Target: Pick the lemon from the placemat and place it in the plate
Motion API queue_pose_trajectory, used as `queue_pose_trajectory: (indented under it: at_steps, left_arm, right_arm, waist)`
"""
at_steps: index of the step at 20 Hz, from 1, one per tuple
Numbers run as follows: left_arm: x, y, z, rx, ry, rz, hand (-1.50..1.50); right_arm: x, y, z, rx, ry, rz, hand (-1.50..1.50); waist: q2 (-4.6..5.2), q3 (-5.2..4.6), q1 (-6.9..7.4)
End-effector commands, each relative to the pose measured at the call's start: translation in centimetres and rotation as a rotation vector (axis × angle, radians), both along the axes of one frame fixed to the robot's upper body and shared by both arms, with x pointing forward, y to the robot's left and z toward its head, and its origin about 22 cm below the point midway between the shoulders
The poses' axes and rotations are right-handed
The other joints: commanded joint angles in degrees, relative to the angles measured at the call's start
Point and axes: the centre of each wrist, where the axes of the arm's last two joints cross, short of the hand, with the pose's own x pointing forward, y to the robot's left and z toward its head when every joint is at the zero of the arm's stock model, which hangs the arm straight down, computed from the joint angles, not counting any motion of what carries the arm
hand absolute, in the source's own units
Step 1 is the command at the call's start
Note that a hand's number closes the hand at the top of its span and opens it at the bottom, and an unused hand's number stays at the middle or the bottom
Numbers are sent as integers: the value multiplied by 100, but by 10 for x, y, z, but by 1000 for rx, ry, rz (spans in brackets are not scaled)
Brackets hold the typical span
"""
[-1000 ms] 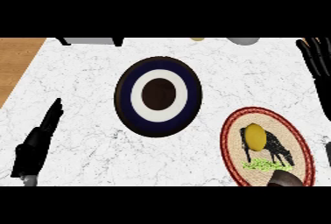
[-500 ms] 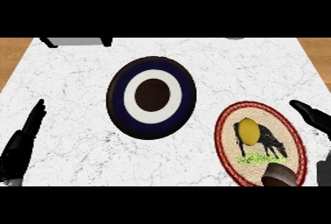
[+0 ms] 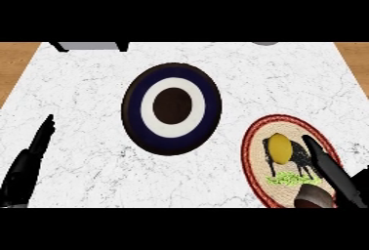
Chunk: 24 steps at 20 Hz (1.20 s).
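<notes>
- The lemon is lying on the round placemat, to the right of the plate.
- The right hand is reaching just beside it, fingers straight, holding nothing.
- The left hand is resting open at the left edge.
- I think the round lemon could roll away if the fingers are pushing it before closing.

kitchen, marble counter, plate, placemat
</notes>
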Motion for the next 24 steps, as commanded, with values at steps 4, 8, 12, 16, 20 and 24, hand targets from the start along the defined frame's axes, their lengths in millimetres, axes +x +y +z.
queue_pose_trajectory:
  at_steps: [4, 8, 12, 16, 20, 24]
  left_arm:
    - [-8, -6, -8, -11, -6, -8, 0]
    - [1, -3, 1, 1, 5, -16, 0]
    - [11, 8, 1, 2, -5, -18, 0]
    - [4, 12, 5, 13, -10, -18, 0]
    - [7, -5, 5, 20, -32, -25, 0]
    - [7, -17, -15, 1, -11, 2, 0]
  right_arm:
    - [-57, 8, -12, -72, 331, 128, -150]
    - [-82, 3, -17, -135, 560, 202, -150]
    - [-77, -13, 11, -110, 687, 207, -150]
    - [-58, -34, 30, -126, 854, 233, -150]
    - [-22, -32, 50, -121, 945, 303, -150]
    - [-13, -27, 36, -134, 1057, 387, -150]
  waist:
    - [21, -21, 50]
    - [40, -31, 82]
    - [66, -29, 95]
    - [64, -19, 170]
    - [55, -9, 224]
    - [40, -2, 117]
